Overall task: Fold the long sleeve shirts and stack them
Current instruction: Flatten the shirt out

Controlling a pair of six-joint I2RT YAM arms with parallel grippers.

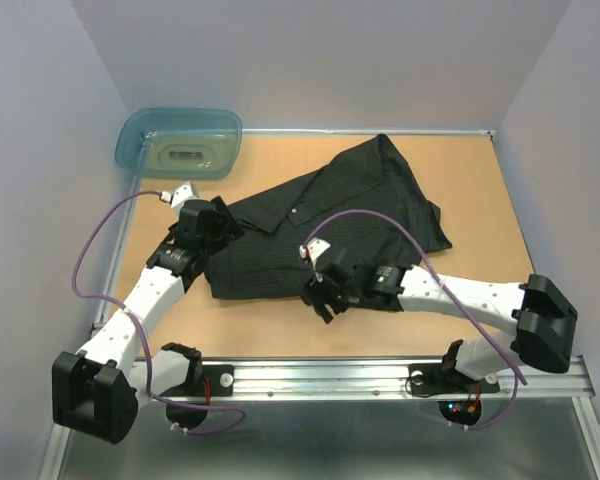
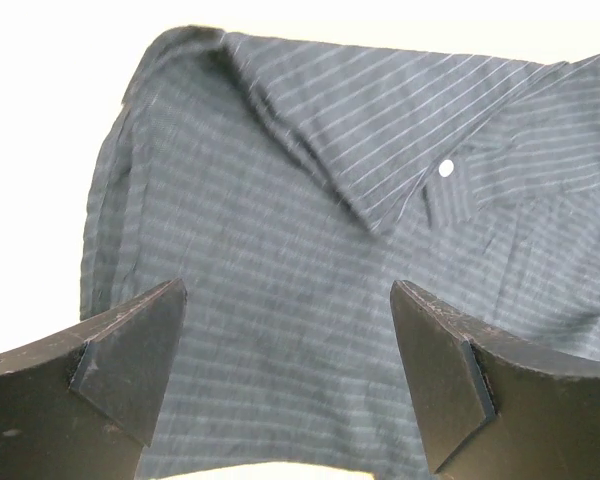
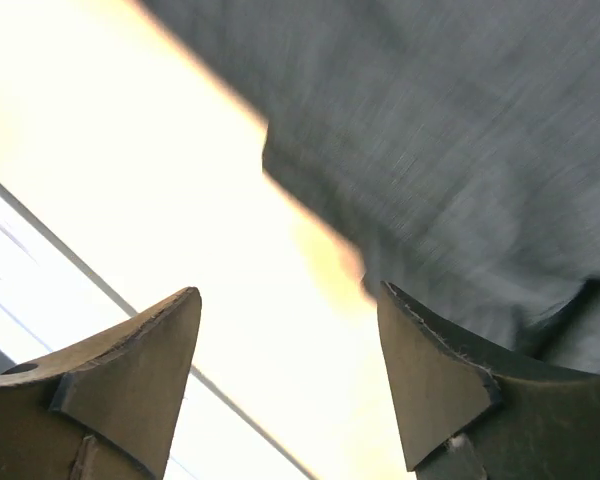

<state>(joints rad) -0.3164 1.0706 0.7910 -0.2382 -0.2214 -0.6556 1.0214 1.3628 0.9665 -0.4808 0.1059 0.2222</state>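
Observation:
One long sleeve shirt [image 1: 320, 215], dark with thin pinstripes, lies partly folded in the middle of the table. Its collar and a pale button [image 2: 445, 169] show in the left wrist view. My left gripper [image 1: 220, 226] hovers at the shirt's left edge, open, with the striped cloth [image 2: 310, 200] spread below the gap and nothing between the fingers [image 2: 130, 350]. My right gripper [image 1: 318, 291] is at the shirt's near edge, also open. In the right wrist view the shirt's hem [image 3: 450, 130] lies just beyond my right gripper [image 3: 288, 295], and bare table shows between the jaws.
A translucent teal tub [image 1: 180, 140] stands at the back left corner. Purple cables loop over both arms. The metal rail [image 1: 380, 375] with the arm bases runs along the near edge. Walls close in the table on the left, back and right.

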